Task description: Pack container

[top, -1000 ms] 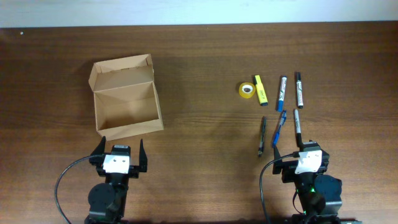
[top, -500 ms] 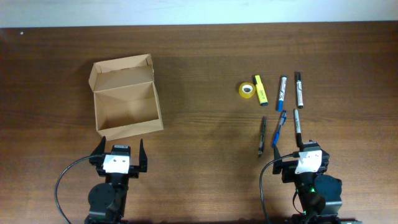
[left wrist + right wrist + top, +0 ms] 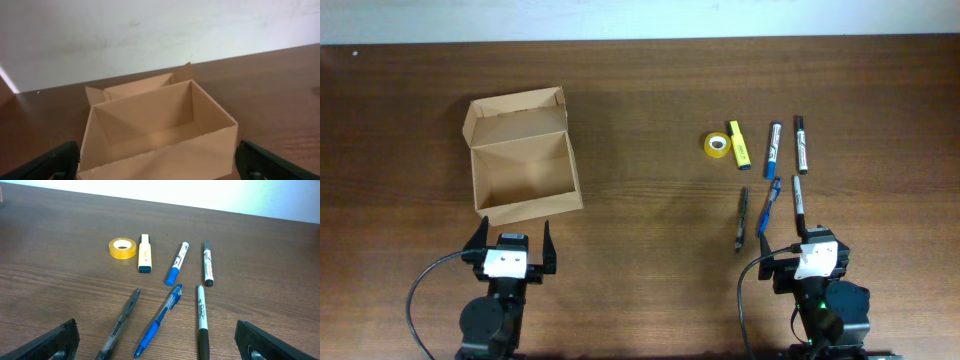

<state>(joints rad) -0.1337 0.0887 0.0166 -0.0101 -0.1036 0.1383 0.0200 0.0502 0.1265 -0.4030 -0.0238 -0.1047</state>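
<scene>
Left gripper (image 3: 513, 232): my jaws spread, empty, just short of the open-lidded box (image 3: 525, 172) at table (image 3: 650, 110) left. Right gripper (image 3: 808, 243): my jaws released, near pens (image 3: 767, 206).

The container (image 3: 525, 165) is matt tan cardboard. The table (image 3: 640, 100) is dark grained wood, softly shiny. The tape roll (image 3: 708, 146) is glossy yellow plastic.

On the right of your table (image 3: 650, 100), you see a yellow tape roll (image 3: 717, 144) just beside a highlighter (image 3: 738, 145), then a blue-capped marker (image 3: 772, 150) and a black-capped marker (image 3: 801, 144). Nearer lie a grey pen (image 3: 741, 218), a blue pen (image 3: 768, 206) and a black marker (image 3: 798, 206).
</scene>
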